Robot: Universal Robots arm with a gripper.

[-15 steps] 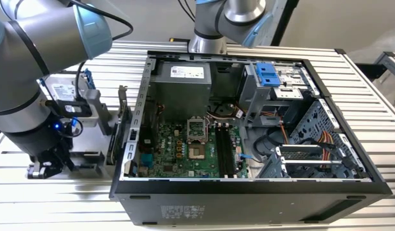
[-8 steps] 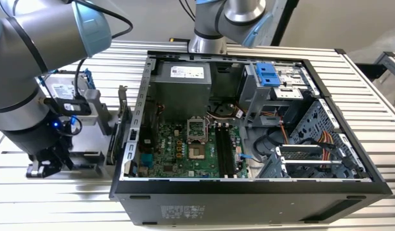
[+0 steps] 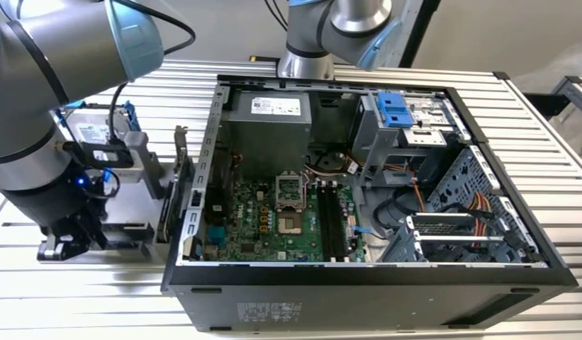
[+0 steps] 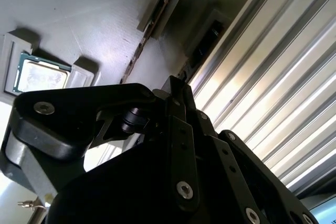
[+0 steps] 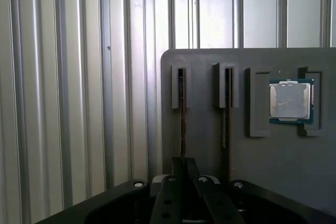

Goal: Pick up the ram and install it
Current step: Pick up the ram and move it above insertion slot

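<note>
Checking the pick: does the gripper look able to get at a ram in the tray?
Probably yes. In the first wrist view the gripper sits in line with one ram, standing on edge in the tray, with nothing between them.

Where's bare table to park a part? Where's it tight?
Free: table slats camera-side of the parts tray, beside the case; the strip past the case on the exterior view's right. Crowded: the tray, gripper close at the ram, and inside the case.
</note>
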